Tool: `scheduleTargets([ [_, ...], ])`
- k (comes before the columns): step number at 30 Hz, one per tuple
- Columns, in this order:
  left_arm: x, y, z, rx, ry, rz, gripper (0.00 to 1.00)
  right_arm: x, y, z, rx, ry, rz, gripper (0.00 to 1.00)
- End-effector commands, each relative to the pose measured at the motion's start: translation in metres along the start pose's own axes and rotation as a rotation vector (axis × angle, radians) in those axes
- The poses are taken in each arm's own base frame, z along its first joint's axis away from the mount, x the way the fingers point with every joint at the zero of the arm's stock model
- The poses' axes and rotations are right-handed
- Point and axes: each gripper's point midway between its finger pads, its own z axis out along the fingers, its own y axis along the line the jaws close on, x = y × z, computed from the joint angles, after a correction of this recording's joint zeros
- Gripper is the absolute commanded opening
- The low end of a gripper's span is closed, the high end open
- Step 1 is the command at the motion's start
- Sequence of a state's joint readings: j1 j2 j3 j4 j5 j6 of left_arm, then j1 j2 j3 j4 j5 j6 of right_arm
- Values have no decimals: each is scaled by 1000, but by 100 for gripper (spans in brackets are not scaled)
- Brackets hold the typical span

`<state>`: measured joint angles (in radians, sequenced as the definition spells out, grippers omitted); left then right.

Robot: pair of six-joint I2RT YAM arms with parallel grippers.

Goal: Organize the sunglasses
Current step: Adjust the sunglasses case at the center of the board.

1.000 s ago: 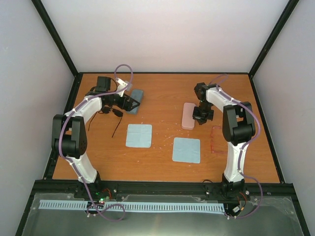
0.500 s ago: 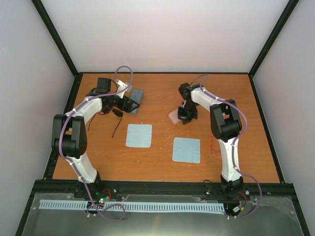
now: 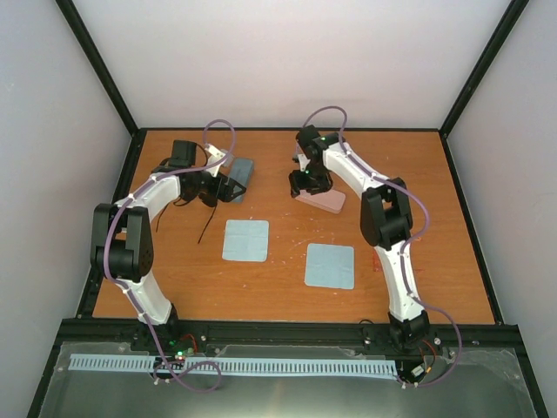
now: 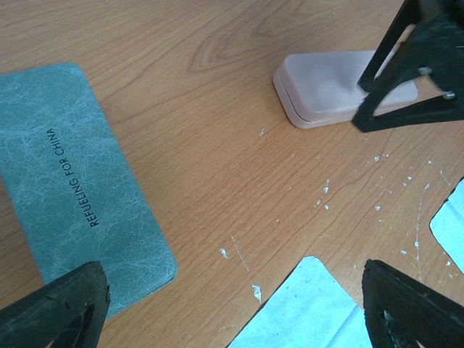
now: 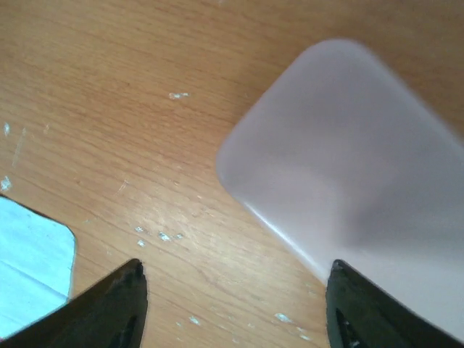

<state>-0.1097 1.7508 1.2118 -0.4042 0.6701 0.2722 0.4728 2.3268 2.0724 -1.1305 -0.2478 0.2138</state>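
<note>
Right gripper (image 5: 235, 270), fingers parted, hangs just over one end of the pink case (image 5: 348, 159), which lies flat on the wooden table (image 3: 435, 174) at far centre; nothing is clasped. In the right wrist view the case is blurred and cut off at the right edge, and whether the finger on that side touches it cannot be told. Left gripper (image 4: 233, 275), jaws wide apart and empty, is poised beside the blue-grey case (image 4: 80, 181) printed "REFUELING FOR CHINA"; only its two fingertips show, at the lower corners of the left wrist view. Besides a red-framed pair, partly hidden by the right arm, the black sunglasses (image 3: 207, 200) can be made out. They lie at the far left of the table, just on the near side of the left gripper and partly hidden by the left arm (image 3: 148, 196), with one thin temple trailing toward a light-blue cloth (image 3: 245, 239). A second cloth (image 3: 330, 266) lies apart, to its right. The left arm is bent at the elbow, forearm pointing rightward; the right arm (image 3: 387, 218) reaches far out, arcing leftward to the table's centre.
</note>
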Motion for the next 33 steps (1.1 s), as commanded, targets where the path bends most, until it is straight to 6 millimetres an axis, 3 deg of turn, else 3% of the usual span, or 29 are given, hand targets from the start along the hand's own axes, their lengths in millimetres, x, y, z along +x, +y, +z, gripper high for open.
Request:
scheduleTargets([
  [1, -15, -3, -10, -21, -25, 54, 94, -9, -16, -52, 148, -127, -211, 82],
  [3, -13, -2, -9, -25, -13, 59, 94, -5, -38, -56, 220, -136, -293, 90],
  [7, -5, 0, -8, -36, 17, 78, 94, 8, -86, -60, 237, -111, -266, 99],
  [10, 3, 0, -6, -35, 39, 90, 94, 9, -101, -68, 255, -130, -284, 100],
  [17, 18, 3, -1, -34, 87, 109, 94, 9, -113, -58, 291, -129, -443, 100],
  [22, 21, 6, 2, -35, 101, 115, 94, 7, -104, -53, 230, -130, -476, 100],
  [25, 21, 7, 5, -29, 103, 111, 95, 7, -112, -44, 265, -109, -477, 100],
  [33, 20, 7, 7, -17, 101, 110, 95, 7, -100, -14, 211, -57, -494, 100],
])
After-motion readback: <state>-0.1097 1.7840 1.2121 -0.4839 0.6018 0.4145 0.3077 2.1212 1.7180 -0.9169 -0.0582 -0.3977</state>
